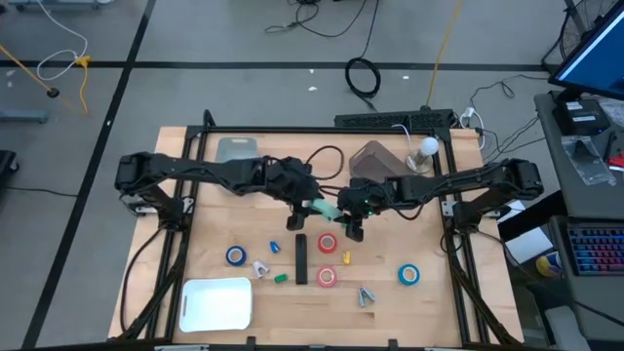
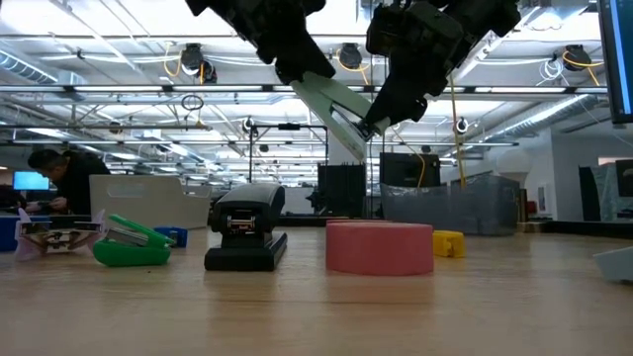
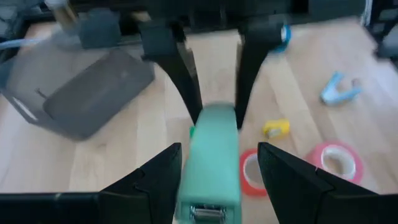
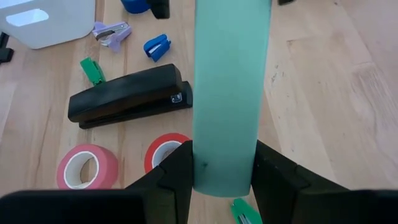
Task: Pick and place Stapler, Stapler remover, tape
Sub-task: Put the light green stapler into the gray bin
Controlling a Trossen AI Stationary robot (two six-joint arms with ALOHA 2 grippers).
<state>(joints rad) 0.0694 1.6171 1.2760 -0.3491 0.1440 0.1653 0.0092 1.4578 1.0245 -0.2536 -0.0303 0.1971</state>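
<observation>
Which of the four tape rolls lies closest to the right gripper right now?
The red tape roll just below the right gripper, upper of the two red ones; the other red roll and both blue rolls lie farther off.

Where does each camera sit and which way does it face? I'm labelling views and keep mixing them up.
High view: above the table, facing straight down; both arms, left hand and right hand at the green stapler.
Low view: table-top height, facing level across the black stapler into the room; arms enter from above.
Left wrist view: on the left arm, facing the green stapler past its own fingers.
Right wrist view: on the right arm, facing down past its fingers.
Shared: all show the green stapler.
</observation>
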